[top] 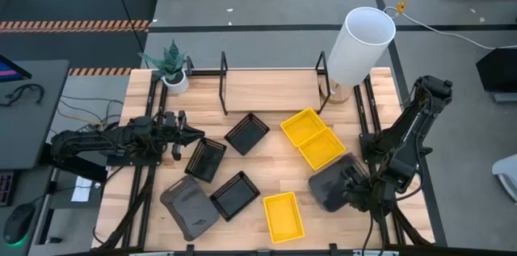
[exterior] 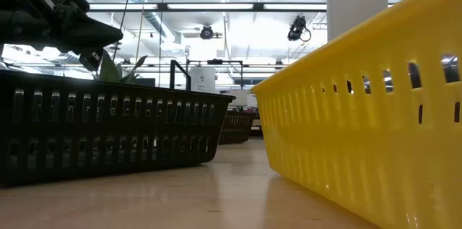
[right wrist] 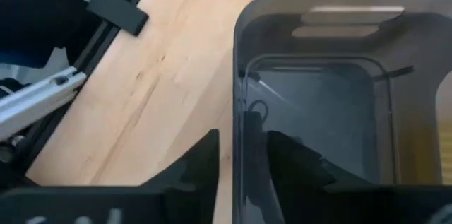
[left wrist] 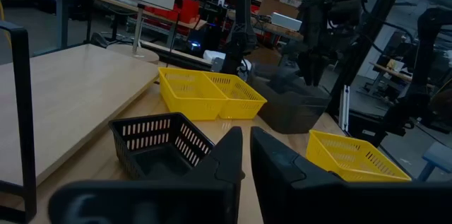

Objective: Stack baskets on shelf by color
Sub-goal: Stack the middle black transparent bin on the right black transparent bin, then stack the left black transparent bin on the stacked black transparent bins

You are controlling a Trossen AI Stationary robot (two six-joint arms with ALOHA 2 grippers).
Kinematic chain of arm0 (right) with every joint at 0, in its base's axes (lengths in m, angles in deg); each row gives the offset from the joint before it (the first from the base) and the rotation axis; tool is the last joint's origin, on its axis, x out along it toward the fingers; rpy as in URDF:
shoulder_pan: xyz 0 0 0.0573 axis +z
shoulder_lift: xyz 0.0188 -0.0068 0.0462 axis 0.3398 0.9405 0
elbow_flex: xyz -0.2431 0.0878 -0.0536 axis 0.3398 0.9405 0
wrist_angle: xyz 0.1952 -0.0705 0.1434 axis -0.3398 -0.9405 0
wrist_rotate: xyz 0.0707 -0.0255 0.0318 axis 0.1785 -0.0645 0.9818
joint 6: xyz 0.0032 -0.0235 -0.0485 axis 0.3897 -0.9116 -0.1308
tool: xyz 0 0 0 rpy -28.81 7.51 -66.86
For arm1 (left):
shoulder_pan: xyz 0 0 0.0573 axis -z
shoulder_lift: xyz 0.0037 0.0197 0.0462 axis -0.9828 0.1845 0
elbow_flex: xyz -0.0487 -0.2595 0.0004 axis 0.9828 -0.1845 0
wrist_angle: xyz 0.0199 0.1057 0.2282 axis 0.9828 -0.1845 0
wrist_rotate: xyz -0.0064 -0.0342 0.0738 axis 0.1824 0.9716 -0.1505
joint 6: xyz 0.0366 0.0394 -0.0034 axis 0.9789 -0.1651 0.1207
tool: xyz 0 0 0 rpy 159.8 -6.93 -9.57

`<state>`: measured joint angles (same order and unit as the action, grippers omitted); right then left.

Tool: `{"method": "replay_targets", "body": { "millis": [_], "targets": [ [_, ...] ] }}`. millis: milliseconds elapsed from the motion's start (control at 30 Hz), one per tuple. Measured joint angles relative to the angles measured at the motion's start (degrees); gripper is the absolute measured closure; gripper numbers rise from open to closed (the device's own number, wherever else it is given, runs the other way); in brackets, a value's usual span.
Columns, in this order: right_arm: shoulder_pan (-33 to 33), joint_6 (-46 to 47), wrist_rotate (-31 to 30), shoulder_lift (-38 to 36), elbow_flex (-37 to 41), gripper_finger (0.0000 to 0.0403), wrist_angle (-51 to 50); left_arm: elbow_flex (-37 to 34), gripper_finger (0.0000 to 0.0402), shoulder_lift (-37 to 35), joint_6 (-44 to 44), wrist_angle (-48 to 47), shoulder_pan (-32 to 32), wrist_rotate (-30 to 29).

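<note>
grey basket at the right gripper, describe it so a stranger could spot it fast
Start at the tall white cylinder at the table's back right and come straight toward the front edge. There the right gripper has its fingers astride one wall of the grey basket. Unlike the yellow baskets beside it, it is solid-walled.

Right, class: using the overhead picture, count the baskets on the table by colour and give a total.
Yellow baskets: 3
Black baskets: 3
Grey baskets: 2 in view, one of them with its wall between the right claw's open fingers
Total: 8
</note>
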<state>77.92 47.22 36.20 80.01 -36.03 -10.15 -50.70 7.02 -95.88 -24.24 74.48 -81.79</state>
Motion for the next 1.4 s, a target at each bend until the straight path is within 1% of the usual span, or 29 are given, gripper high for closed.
{"method": "replay_targets", "body": {
  "millis": [200,300,367,533,633,867,1100,1267,1400],
  "targets": [
    [-0.98,-0.02,2.42,-0.03,-3.01,0.0216,-1.78,0.01,0.0371,-0.01,0.0,0.0,-0.02,0.0],
    [-1.93,-0.52,2.66,-0.04,-4.65,0.0191,-3.11,0.02,0.0368,-0.01,-0.01,0.01,-0.02,-0.01],
    [-2.9,-0.94,3.98,-0.05,-5.28,0.0176,-3.05,0.02,0.0365,0.0,-0.02,0.02,0.0,-0.02],
    [-4.83,-0.66,7.52,-0.05,-5.45,0.0146,-3.15,0.0,0.0364,-0.02,-0.01,0.0,-0.01,-0.02],
    [-5.6,-0.63,8.04,-0.05,-5.45,0.0133,-3.15,0.0,0.0369,0.0,-0.02,0.0,-0.02,-0.02],
    [-7.79,-0.4,8.5,-2.14,-5.45,0.0118,-3.13,0.0,0.0372,-0.01,0.0,0.01,0.0,-0.02],
    [-8.8,0.75,7.82,-6.72,-5.47,0.0117,-3.11,0.02,0.0363,0.0,0.0,0.02,0.0,-0.02],
    [-8.79,2.11,5.55,-9.93,-5.47,0.0117,-2.95,0.02,0.0367,-0.01,-0.02,0.02,-0.02,0.0],
    [-9.86,2.81,5.63,-11.07,-5.47,0.0117,-2.24,0.0,0.0371,-0.02,0.0,0.0,-0.02,-0.02]
  ]
}}
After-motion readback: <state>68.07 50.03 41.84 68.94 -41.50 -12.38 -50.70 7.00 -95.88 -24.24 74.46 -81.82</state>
